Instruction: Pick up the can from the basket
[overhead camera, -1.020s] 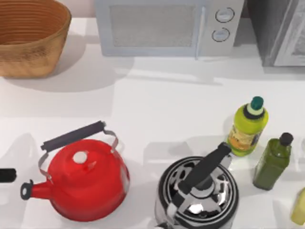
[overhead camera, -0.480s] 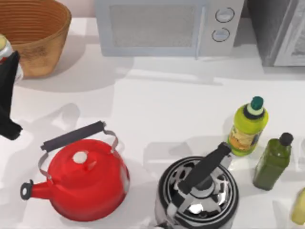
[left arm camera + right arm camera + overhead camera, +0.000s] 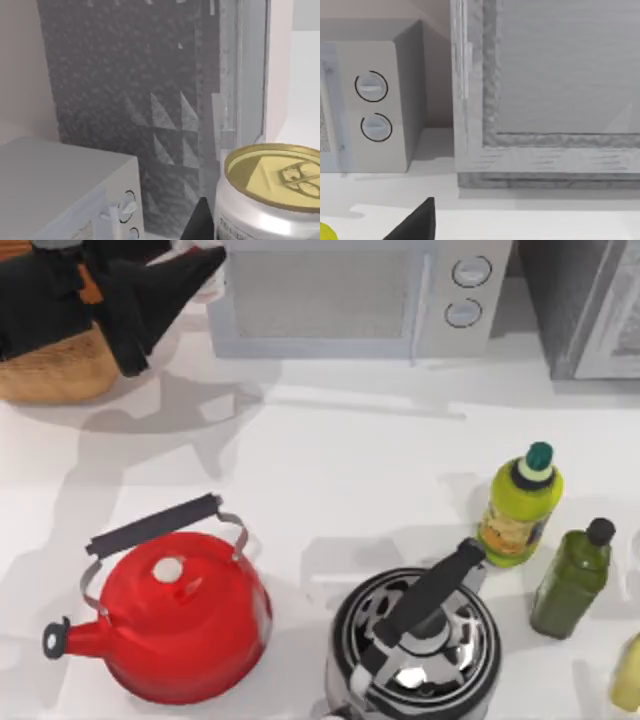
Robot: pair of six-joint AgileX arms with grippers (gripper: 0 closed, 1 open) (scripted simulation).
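L gripper (image 3: pixel 165 300) sits high over the table's far-left corner, above and partly covering the basket (image 3: pixel 50 375). In the L wrist view the can (image 3: pixel 270 192) sits right at the camera, pale yellow lid w/ pull tab up, silver wall below, one dark finger (image 3: pixel 197 225) hard against its side. Judgement: gripper is pinching the can; the second finger is out of sight, so the grip is inferred from how close the can sits.

Progress (judgement): the can looks lifted clear of the basket, since behind it the wrist view shows the microwave (image 3: pixel 65 190) and a grey cabinet (image 3: pixel 145 100), no wicker. Pick looks essentially done. Left: hold steady, maybe a bit more rise.

R arm: parked off the near-right side. Its wrist cam faces the microwave knobs (image 3: pixel 371 86) and cabinet front; one dark fingertip (image 3: pixel 417 222) at the frame edge, state cannot tell.

Room around L gripper:
- microwave front just beside the fingers, toward table centre. Tightest edge.
- basket rim directly below, to clear if moving sideways.
- toward the near side: open white table (image 3: pixel 330 460) before the red kettle (image 3: pixel 175 625).
- steel kettle (image 3: pixel 415 640), yellow-green bottle (image 3: pixel 520 505), dark green bottle (image 3: pixel 572 580) well apart, far to the right. No conflict.

Risk (judgement): swinging toward the microwave could clip it; best exit is up or toward the near side.
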